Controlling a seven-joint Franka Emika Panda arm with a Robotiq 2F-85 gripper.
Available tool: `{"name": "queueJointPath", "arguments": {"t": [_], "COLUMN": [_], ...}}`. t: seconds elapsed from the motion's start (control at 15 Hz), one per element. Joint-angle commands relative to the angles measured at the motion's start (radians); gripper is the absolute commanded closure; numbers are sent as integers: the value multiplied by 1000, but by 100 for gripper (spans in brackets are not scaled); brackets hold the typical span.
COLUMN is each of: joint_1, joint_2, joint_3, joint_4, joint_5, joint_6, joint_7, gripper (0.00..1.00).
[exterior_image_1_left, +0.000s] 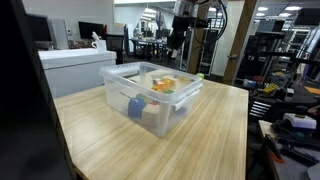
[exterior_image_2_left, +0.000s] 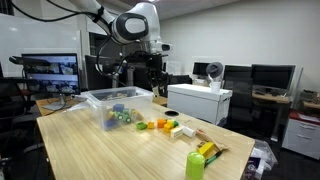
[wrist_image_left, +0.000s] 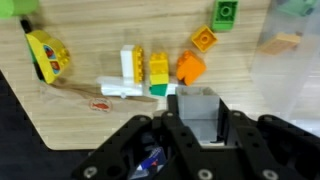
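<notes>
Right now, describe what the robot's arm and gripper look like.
The arm is white, built of rounded, glossy segments with darker bands at the joints. The gripper at its end is black. In the wrist view its two angular fingers are matte black with linked bars. No markings are legible, but black cables can be made out along the arm.

The end effector (wrist_image_left: 197, 120) grips a grey block (wrist_image_left: 195, 104) over a wooden table (wrist_image_left: 95, 125) strewn with coloured bricks (wrist_image_left: 159, 68).
</notes>
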Motion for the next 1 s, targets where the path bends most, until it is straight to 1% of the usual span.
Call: {"name": "queueJointPath", "arguments": {"t": [0.0, 0.2, 0.4, 0.47, 0.53, 0.6, 0.67, 0.73, 0.93], "joint_1": [39, 86, 120, 128, 134, 134, 134, 132, 125], "joint_2": [-95, -147, -198, -203, -205, -204, -201, -194, -170], "joint_3": [57, 101, 118, 116, 110, 104, 100, 96, 80], "joint_4": [-96, -159, -221, -233, -247, -255, -260, -263, -231], "joint_5": [67, 119, 144, 125, 110, 118, 132, 142, 191], "joint_6": [7, -3, -34, -55, -76, -88, -98, -99, -91], "joint_7": [-89, -162, -221, -229, -230, -238, -249, -264, -281], "gripper": [89, 89, 89, 80, 39, 38, 34, 25, 5]}}
